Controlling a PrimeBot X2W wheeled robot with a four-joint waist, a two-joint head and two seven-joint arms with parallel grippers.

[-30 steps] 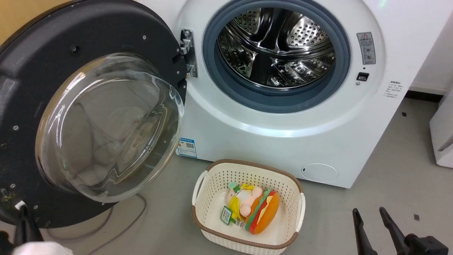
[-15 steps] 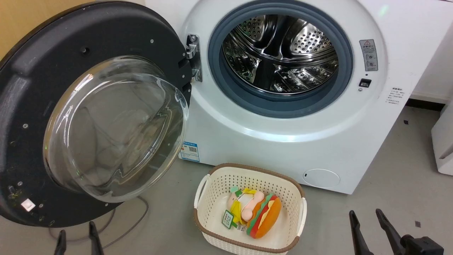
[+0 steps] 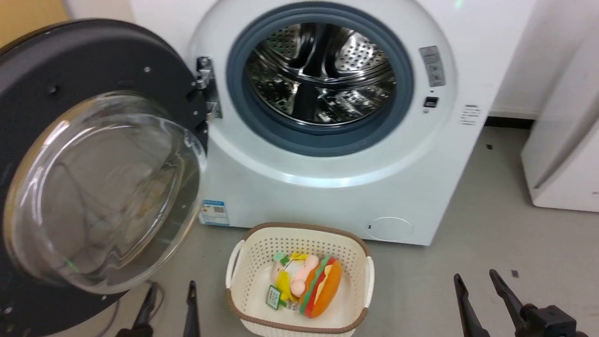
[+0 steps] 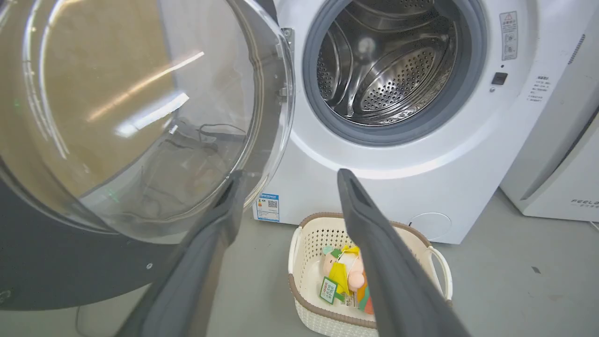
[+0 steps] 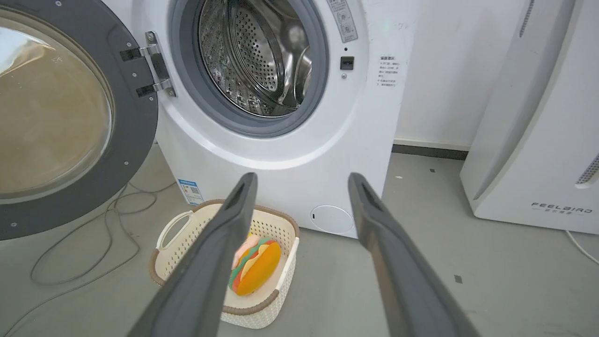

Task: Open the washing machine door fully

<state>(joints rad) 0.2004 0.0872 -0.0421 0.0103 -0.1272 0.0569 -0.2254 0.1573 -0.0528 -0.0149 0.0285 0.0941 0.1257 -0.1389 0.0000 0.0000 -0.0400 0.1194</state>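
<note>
Standing swung well out to the left of the white front-loading machine (image 3: pixel 327 187), hung on a metal hinge (image 3: pixel 206 84): large round glossy black washing machine door (image 3: pixel 84 51), inner face and clear bulging glass bowl (image 3: pixel 103 187) toward the head camera. Cut off at that view's left and bottom edges. Fully exposed beside it: grey rubber ring (image 3: pixel 402 93) and perforated steel drum (image 3: pixel 318 79).

Just below the door's lower edge, left gripper (image 3: pixel 171 285), fingers parted with a clear gap, holding nothing; wrist cut off. In the left wrist view, one fingertip overlapping the glass rim; touching or apart, hard to tell.

At lower right, right gripper (image 3: pixel 475 276), likewise parted and empty, well apart from the door.

On the grey floor (image 3: pixel 491 243), cream perforated plastic basket (image 3: pixel 304 228) with brown rim, holding a plush hot dog toy (image 3: pixel 323 290); smaller toys beside it hard to make out.
</note>
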